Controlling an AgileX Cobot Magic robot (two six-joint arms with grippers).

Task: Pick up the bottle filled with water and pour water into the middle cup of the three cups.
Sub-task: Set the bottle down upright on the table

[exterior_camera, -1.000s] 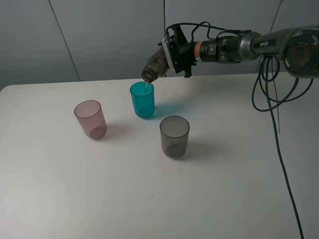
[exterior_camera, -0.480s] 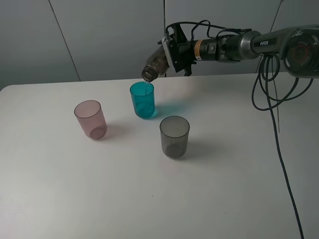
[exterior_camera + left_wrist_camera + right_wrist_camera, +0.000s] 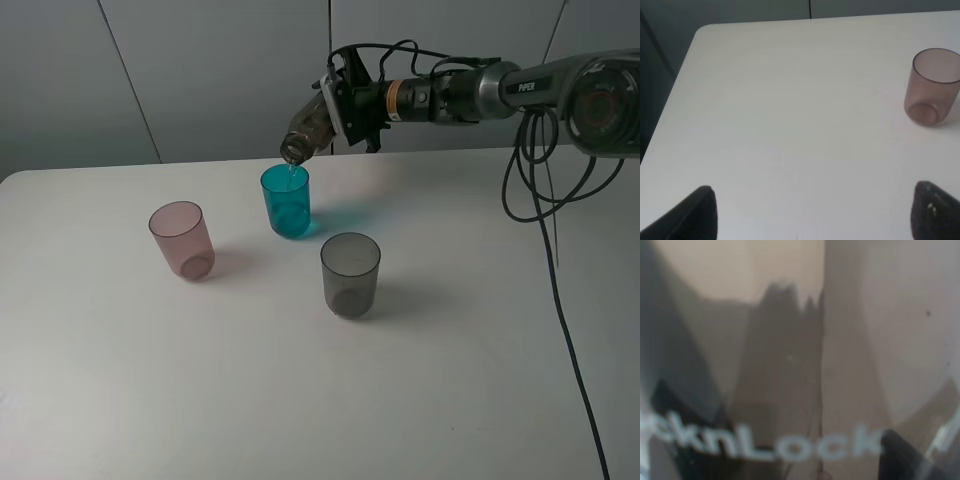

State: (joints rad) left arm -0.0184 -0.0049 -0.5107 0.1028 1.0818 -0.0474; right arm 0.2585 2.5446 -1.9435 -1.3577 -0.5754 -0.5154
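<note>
Here, mid-pour over the counter [image 3: 200,400], with several ways to go wrong. Could miss the small rim of the middle cup [image 3: 286,200] through any sideways drift of the bottle [image 3: 310,125], putting water on the counter instead. Could overfill that cup through too steep a tilt or too long a pour. Could tip the cup over by dropping lower, with the bottle's mouth already just above the rim. Could lose the smooth plastic body altogether through a slackening hold at this slant.

Reaches in from the right, high and almost level above the counter, wrist rolled to point the bottle's neck down and to the left. Has the right gripper [image 3: 340,108] clamped around the bottle's body, toward the base end. Shows in the right wrist view only smoky plastic and pale lettering, close against the lens.

Leaves the pink cup [image 3: 182,240] and the grey cup [image 3: 350,275] upright, apart from the pour on either side. Holds the left gripper [image 3: 815,225] outside the high view, high over the counter, jaws spread wide and empty.
</note>
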